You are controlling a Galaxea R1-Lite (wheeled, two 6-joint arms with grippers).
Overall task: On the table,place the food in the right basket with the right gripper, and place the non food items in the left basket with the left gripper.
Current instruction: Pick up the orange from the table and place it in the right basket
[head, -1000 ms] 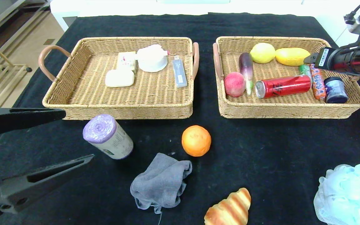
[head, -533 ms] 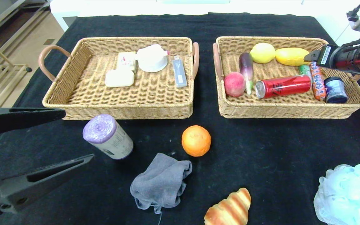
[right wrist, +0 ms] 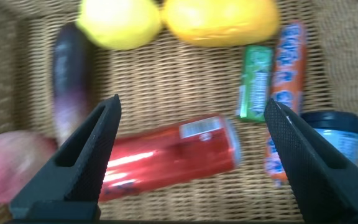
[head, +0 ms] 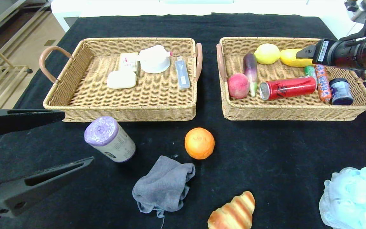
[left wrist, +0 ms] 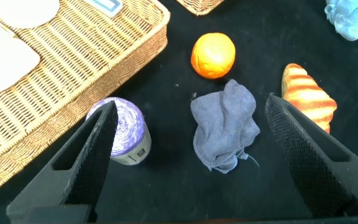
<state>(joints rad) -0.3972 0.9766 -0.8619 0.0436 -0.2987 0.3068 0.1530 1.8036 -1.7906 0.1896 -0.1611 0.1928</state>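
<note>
Head view: the left gripper (head: 43,140) hangs low at the near left of the black table (head: 281,152), its two dark fingers spread wide with nothing between them. Just ahead of it lies a purple roll of bags (head: 110,139), and near that an orange (head: 199,143), a crumpled grey cloth (head: 164,186), a croissant (head: 233,212) and a pale blue bath pouf (head: 354,197). The left basket (head: 75,95) holds a soap bar (head: 121,79), a white cup (head: 154,59) and a grey stick-shaped pack (head: 182,72). The right arm reaches over the far side of the right basket (head: 297,111), above a lemon (head: 267,53), a mango (head: 289,58), an eggplant (head: 250,68), a peach (head: 238,85), a red can (head: 288,87), a sausage stick (head: 324,84) and a dark jar (head: 341,91)

Left wrist view: the parted fingers frame the cloth (left wrist: 225,130), with the roll (left wrist: 122,129), orange (left wrist: 213,55) and croissant (left wrist: 308,96) around it

Right wrist view: the right gripper (right wrist: 191,158) is wide apart and empty above the can (right wrist: 166,155), beside a green pack (right wrist: 256,82)
</note>
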